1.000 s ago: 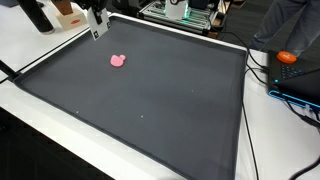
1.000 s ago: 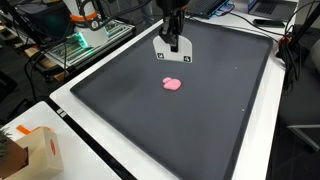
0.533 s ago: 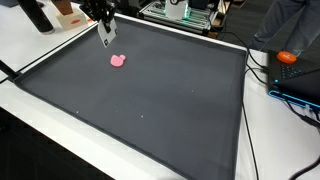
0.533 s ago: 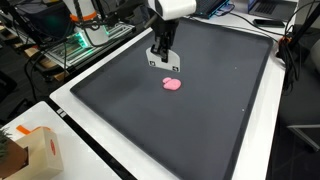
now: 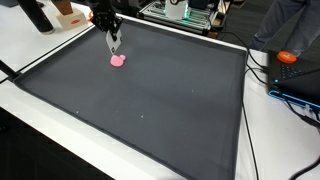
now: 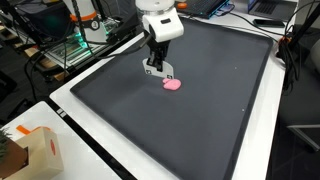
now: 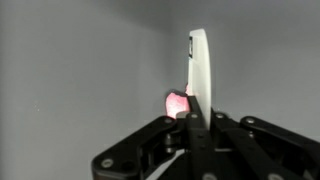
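On a white table [image 5: 35,120], a broad black mat [image 5: 170,100] fills most of what we see in both exterior views. A cardboard box [image 6: 35,150] sits on the white surface off one corner of the mat. Over the mat's far side the Robotiq gripper [image 6: 159,71] hangs low and points straight down, just above the dark surface. In an exterior view we see its two fingers standing close together. In the wrist view a flat white tool held between the fingers shows edge-on. The small pink piece [image 6: 173,85] lies flat on the mat just beside the tool's lower end. We cannot tell whether it touches the tool. In the wrist view it peeks out from behind the tool.
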{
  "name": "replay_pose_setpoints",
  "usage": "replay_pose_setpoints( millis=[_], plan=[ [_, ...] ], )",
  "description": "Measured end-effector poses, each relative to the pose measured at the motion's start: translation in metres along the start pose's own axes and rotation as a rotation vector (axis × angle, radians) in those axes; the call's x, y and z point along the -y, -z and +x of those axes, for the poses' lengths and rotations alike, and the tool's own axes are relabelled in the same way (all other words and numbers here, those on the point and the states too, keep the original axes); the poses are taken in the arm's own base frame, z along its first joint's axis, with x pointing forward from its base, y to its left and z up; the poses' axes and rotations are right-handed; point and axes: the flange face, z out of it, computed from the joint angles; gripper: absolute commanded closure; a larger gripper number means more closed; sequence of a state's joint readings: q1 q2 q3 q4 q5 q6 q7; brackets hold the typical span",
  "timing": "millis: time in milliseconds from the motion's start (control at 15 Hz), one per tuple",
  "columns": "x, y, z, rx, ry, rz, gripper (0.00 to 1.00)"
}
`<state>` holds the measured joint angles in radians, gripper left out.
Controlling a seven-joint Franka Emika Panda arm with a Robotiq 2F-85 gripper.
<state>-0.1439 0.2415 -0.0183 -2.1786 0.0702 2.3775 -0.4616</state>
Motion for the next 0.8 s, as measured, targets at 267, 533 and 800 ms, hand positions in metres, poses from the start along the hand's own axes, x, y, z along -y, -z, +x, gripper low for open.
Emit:
replay_pose_setpoints(
  millis=[267, 533, 800],
  plan=[
    [0.003, -0.011, 0.004, -0.003, 0.011, -0.003, 0.99],
    [0.007, -0.02, 0.011, 0.0, 0.021, -0.003, 0.99],
    [0.007, -0.024, 0.023, -0.026, 0.018, -0.022, 0.99]
  ],
)
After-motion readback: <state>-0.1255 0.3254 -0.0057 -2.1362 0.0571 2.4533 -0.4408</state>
